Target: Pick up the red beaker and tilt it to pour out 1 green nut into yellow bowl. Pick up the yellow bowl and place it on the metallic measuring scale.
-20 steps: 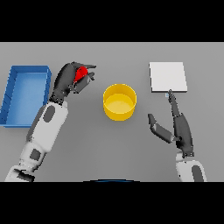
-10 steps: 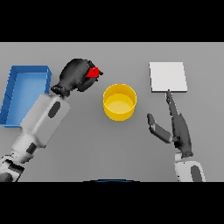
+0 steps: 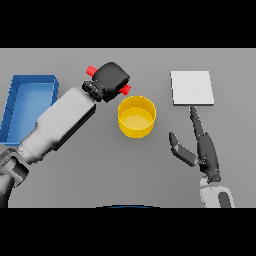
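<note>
Head view: plain grey table (image 3: 100, 175)

Tray (image 3: 30, 95) far left; bowl (image 3: 136, 116) centre; scale (image 3: 192, 88) right, behind bowl.

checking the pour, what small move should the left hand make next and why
Probably shift slightly right and tip further: the left hand holds the red beaker tilted beside the yellow bowl, its mouth at the rim, and no nut shows in the bowl.
</note>
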{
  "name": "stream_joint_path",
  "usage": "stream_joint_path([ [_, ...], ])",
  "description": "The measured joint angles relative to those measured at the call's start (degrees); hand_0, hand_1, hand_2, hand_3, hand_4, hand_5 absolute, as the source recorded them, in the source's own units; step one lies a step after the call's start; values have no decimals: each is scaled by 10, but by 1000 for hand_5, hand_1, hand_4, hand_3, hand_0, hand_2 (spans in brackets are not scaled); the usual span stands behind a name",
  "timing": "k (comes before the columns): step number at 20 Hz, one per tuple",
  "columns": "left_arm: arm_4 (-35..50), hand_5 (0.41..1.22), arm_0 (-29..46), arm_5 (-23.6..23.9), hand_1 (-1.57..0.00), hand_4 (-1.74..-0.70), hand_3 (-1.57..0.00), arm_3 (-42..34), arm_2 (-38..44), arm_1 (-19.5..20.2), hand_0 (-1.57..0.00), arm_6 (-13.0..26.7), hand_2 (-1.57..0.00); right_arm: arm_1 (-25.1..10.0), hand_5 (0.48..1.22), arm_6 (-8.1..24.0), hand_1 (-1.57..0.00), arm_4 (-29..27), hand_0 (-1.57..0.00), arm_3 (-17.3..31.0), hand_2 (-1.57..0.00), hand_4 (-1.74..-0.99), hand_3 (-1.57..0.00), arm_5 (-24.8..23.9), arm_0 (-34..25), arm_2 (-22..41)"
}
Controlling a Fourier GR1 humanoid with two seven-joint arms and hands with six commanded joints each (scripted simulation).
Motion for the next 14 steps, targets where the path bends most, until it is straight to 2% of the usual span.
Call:
stream_joint_path([
  [2,-25,1217,-18,-15,-1571,-1672,-1571,16,-25,1,-1571,-20,-1571,-3,676,4,1,1,1,5,1,-1065,1,-1,-5,-3],
  [3,-40,1218,-29,-19,-1571,-1685,-1571,25,-40,-4,-1571,-19,-1571,-5,684,18,1,-4,1,7,1,-1067,1,4,-19,-5],
  [5,-72,1219,-48,-28,-1571,-1705,-1571,41,-68,-5,-1571,-22,-1571,-5,689,-8,1,3,1,4,1,-1069,1,6,-7,3],
  [7,-99,1220,-68,-43,-1571,-1718,-1571,56,-92,-9,-1571,-22,-1571,0,694,0,1,0,1,9,1,-1063,1,6,-7,4],
  [11,-132,1220,-92,-42,-1571,-1732,-1571,74,-123,-14,-1571,-36,-1571,-6,696,-1,1,-4,1,2,1,-1060,1,6,-5,-2],
  [14,-153,1221,-98,-29,-1571,-1736,-1571,79,-138,-24,-1571,-28,-1571,0,700,9,1,-17,1,3,1,-1058,1,14,-19,-2],
])
